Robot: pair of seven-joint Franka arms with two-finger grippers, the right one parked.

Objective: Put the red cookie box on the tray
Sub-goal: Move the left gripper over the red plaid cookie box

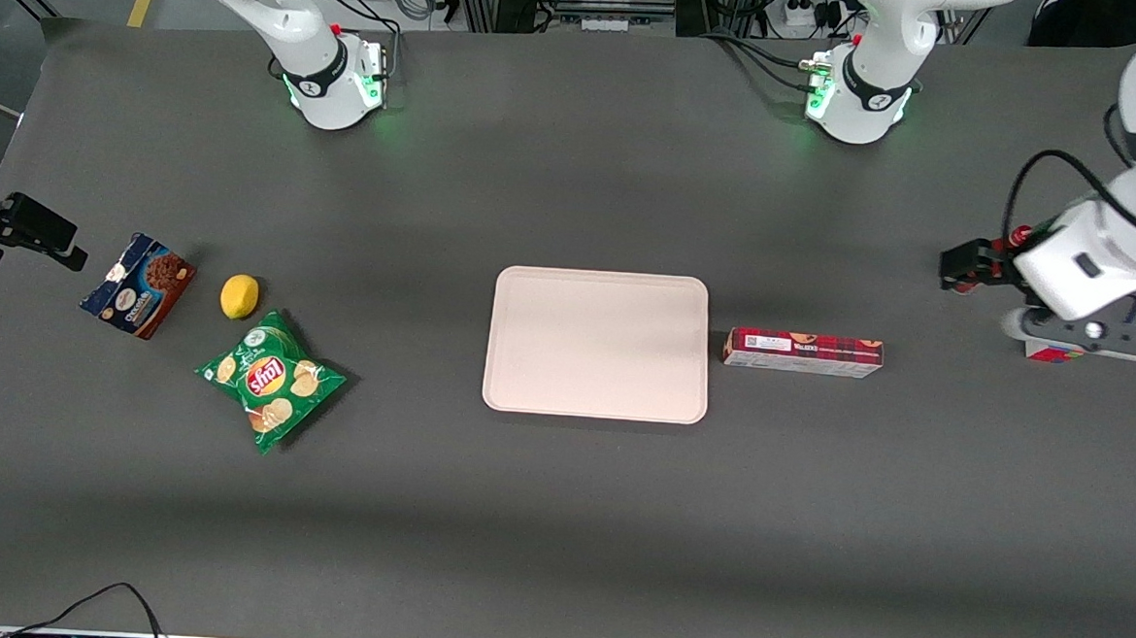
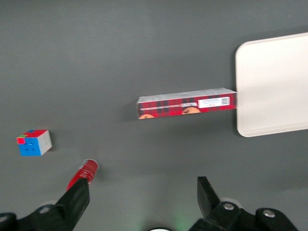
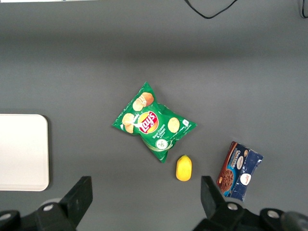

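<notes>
The red cookie box (image 1: 803,352) lies flat on the table right beside the tray's short side, with its white label toward the tray. It also shows in the left wrist view (image 2: 186,103). The tray (image 1: 598,345) is pale pink-beige and bare; two rounded corners of it show in the left wrist view (image 2: 274,86). My left gripper (image 1: 960,268) hangs above the table toward the working arm's end, well apart from the box. In the left wrist view the gripper (image 2: 144,185) is open and holds nothing.
A Rubik's cube (image 1: 1052,353) (image 2: 33,142) and a red bottle (image 2: 84,173) lie under the working arm. A green chips bag (image 1: 271,379), a lemon (image 1: 240,296) and a blue-and-brown cookie box (image 1: 138,285) lie toward the parked arm's end.
</notes>
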